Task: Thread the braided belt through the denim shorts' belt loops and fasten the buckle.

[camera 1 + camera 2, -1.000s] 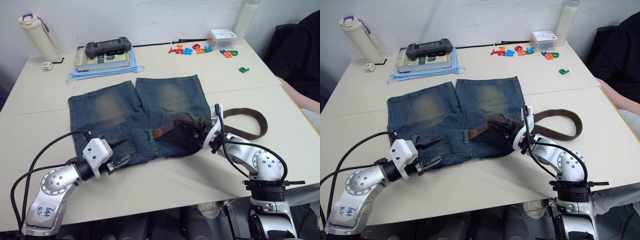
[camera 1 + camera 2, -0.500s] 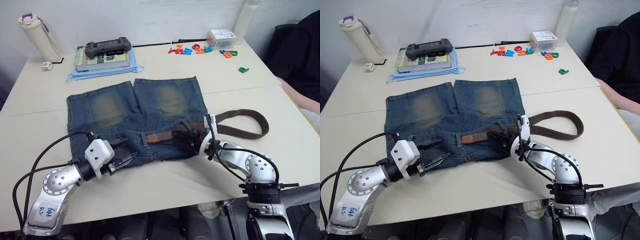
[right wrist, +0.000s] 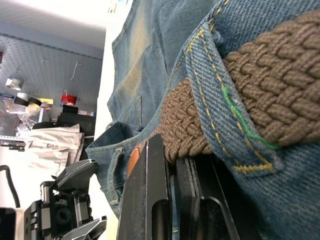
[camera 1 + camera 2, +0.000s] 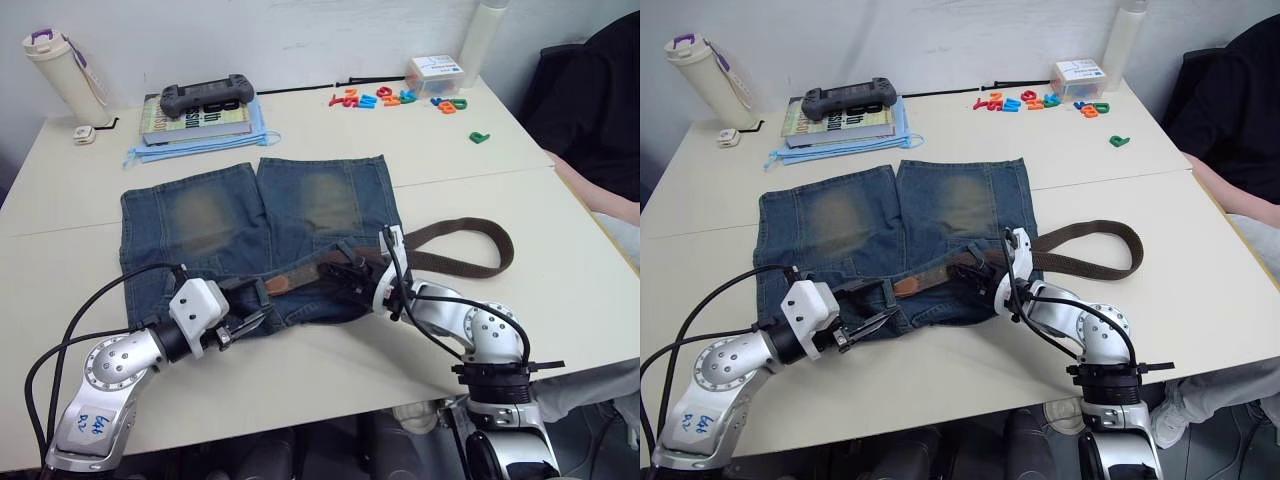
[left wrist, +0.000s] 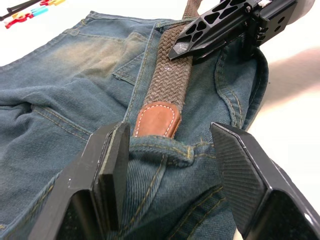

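The denim shorts (image 4: 250, 225) lie flat on the table with the waistband toward me. The braided belt (image 4: 455, 240) curves in from the right and runs along the waistband. It passes under a belt loop (image 3: 220, 95) and ends in a tan leather tip (image 4: 278, 285). My right gripper (image 4: 335, 273) is shut on the belt just behind that tip. My left gripper (image 5: 170, 131) stands open at the waistband, its fingers either side of another belt loop (image 5: 162, 152) directly in front of the tip. The buckle is hidden.
At the back left are a stack of books with a game controller (image 4: 205, 97) and a white bottle (image 4: 60, 75). Coloured plastic letters (image 4: 390, 97) and a small box (image 4: 435, 72) lie at the back right. A person sits at the right edge (image 4: 600, 190).
My right gripper has pushed the belt leftward along the waistband, bringing the tan tip close to my left gripper. The bunched right side of the shorts has flattened. The camera has shifted slightly.
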`<state>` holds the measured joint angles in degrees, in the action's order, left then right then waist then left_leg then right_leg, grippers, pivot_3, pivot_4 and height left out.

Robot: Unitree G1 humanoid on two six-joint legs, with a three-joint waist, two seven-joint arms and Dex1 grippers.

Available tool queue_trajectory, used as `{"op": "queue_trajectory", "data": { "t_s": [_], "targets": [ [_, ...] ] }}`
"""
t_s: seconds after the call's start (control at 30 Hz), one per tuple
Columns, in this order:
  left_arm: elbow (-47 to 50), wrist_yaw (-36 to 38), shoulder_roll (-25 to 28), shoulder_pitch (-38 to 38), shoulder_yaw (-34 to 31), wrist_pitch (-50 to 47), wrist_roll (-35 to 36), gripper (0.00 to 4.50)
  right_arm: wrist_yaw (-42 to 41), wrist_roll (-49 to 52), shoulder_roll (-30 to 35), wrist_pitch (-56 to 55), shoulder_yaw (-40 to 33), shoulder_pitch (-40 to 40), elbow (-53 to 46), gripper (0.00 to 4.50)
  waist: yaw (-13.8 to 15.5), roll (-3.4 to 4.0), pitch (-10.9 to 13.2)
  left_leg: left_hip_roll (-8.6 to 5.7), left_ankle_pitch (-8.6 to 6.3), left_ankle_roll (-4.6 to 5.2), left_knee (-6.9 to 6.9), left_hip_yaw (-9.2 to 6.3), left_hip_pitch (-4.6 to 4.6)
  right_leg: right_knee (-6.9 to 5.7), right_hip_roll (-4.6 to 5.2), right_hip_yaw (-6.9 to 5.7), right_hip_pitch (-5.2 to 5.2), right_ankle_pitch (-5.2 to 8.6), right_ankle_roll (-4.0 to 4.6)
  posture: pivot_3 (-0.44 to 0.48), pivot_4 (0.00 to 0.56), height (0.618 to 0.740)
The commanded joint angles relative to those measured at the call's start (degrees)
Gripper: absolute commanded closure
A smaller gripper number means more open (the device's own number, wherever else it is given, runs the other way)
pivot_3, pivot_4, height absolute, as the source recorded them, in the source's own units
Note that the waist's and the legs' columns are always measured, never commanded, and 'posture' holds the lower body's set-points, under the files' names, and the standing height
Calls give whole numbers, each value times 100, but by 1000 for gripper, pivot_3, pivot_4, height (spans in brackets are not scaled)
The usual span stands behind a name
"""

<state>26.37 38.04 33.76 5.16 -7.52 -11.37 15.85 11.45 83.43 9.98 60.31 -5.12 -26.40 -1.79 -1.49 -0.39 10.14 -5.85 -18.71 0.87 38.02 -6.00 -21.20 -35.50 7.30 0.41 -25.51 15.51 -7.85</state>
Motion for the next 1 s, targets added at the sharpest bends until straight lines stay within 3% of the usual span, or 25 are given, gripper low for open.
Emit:
{"op": "queue_trajectory", "data": {
  "t_s": [0.03,0.17,0.6,1.0],
  "targets": [
    [428,-156,6,110,-659,-519,690,1607,-55,-24,89,-48,-245,-53,-38,4500,0,0,0,0,0,0,0,0,0,0,0,0,0,0,0,0,150,713],
    [716,-1,277,369,-1400,-1538,1851,1607,19,88,136,-22,-385,-160,-145,4500,4,0,0,0,-1,1,0,-1,-1,0,2,0,0,0,0,0,150,713],
    [567,543,838,955,-2365,-2529,3017,1607,558,1207,153,243,-50,-168,-553,4500,-9,4,3,9,-4,-5,0,0,0,2,3,2,-1,4,8,0,150,713],
    [447,691,921,985,-2353,-2546,2987,1607,-44,197,-7,228,309,-156,180,4500,-11,4,3,21,-8,-11,-1,1,3,1,-2,-1,-1,8,14,0,150,713]
  ]
}}
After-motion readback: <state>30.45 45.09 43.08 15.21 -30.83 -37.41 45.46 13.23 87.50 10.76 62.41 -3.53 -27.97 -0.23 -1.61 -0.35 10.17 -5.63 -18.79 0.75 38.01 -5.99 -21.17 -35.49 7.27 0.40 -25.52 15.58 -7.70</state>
